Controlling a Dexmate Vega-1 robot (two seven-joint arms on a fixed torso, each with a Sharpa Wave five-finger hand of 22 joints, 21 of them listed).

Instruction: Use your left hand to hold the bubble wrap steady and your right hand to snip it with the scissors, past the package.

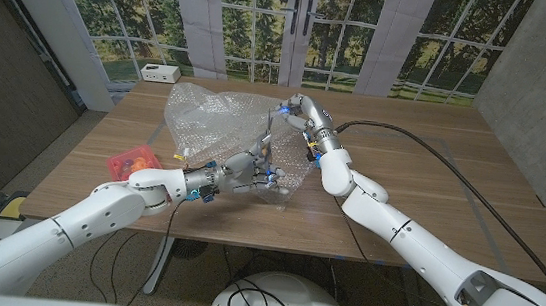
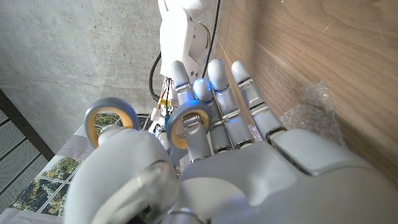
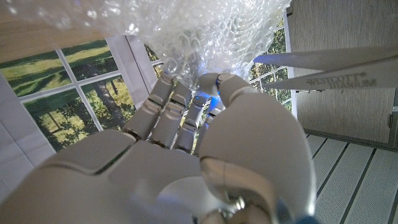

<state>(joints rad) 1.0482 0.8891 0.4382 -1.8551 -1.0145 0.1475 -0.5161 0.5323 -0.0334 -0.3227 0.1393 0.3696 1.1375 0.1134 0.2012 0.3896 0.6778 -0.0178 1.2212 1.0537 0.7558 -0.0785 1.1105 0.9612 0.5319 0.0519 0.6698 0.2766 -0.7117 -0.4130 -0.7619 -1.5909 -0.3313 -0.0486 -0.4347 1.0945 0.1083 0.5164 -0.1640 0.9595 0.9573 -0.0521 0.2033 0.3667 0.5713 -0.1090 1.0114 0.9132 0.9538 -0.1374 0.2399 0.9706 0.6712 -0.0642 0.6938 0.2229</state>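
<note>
Head view is showing, from the left, a red and orange object (image 1: 129, 162) lying near the worktop's (image 1: 433, 158) left edge and a small white box (image 1: 160, 73) sitting at its far left corner. The left hand (image 1: 247, 170) is reaching rightward over the near edge of the bubble wrap (image 1: 218, 118), its fingers (image 1: 268, 179) holding the scissors by the handle rings. The wrap is spreading as a crumpled clear sheet across the worktop's middle, its long axis running from far left to near right. Just right of it, the right hand (image 1: 300, 112) is curling its fingers around the wrap beside the scissors (image 3: 329, 70), whose blades, seen in the right wrist view, are standing slightly parted and pointing at the wrap's edge.
</note>
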